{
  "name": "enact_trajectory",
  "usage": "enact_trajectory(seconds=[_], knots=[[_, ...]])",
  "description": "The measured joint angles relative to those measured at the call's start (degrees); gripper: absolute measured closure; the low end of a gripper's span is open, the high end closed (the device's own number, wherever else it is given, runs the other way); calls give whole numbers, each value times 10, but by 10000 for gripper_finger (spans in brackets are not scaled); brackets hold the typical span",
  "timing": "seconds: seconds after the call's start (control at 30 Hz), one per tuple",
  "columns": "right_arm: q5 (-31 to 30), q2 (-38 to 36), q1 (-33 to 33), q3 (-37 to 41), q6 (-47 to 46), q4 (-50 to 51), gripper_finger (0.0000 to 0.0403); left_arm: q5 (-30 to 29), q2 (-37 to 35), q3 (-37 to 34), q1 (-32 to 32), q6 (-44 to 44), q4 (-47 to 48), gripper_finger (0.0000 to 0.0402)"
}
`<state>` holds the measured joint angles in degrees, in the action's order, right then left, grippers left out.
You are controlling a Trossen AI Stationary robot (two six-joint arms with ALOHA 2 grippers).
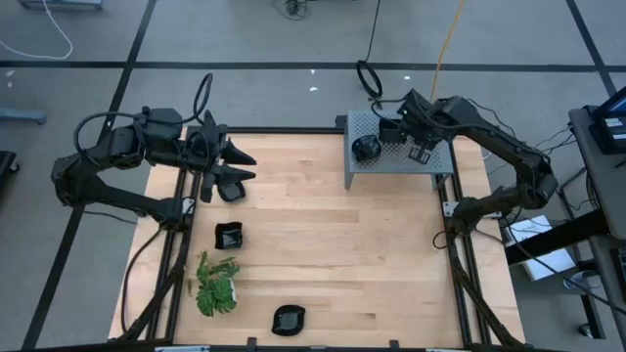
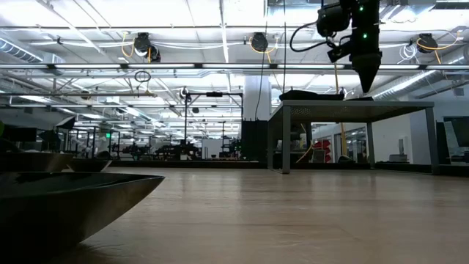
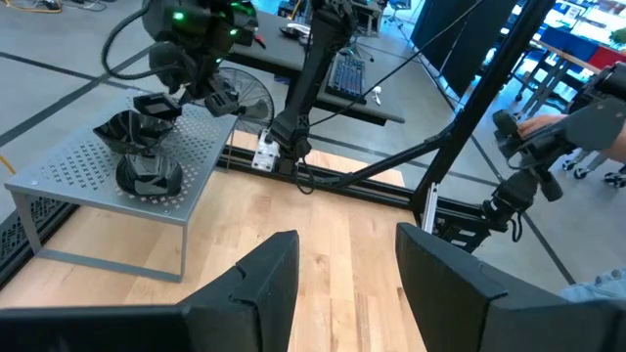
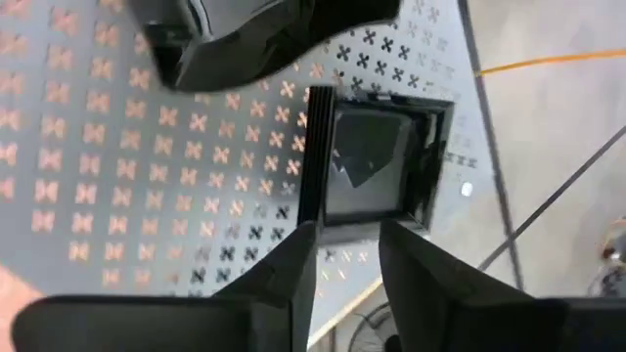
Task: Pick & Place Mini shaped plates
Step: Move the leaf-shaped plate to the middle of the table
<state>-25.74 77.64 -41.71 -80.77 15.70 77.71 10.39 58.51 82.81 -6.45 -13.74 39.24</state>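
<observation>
Small glossy black plates lie about. One stack [image 1: 366, 148] [image 3: 147, 174] sits on the grey perforated box [image 1: 391, 166], and a square plate [image 4: 372, 166] lies flat on the box top beside it. Three more rest on the wooden table: one [image 1: 231, 190] below my left gripper, one [image 1: 228, 235] nearer, one [image 1: 289, 319] by the near edge. My right gripper [image 4: 347, 249] [image 2: 366, 81] hangs above the square plate, pointing down, fingers slightly apart and touching nothing. My left gripper [image 1: 238, 164] [image 3: 347, 264] hovers open over the table's far left part.
A green leafy plant [image 1: 217, 286] lies at the table's near left. The box stands on legs at the far right corner. A dark plate [image 2: 66, 202] fills the low view's near left. The wood in the middle [image 1: 342, 254] is bare. A person's hand [image 3: 548, 122] shows beyond the table.
</observation>
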Motion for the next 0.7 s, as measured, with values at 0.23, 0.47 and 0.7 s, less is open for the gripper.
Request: enact_trajectory(seconds=[0.23,0.47,0.7], knots=[[8,-57,55,0,-30,-53,305,0,0,0,0,0,0,227],[142,-102,134,0,-128,-227,314,0,0,0,0,0,0,227],[250,-102,261,58,-144,-416,312,0,0,0,0,1,0,227]])
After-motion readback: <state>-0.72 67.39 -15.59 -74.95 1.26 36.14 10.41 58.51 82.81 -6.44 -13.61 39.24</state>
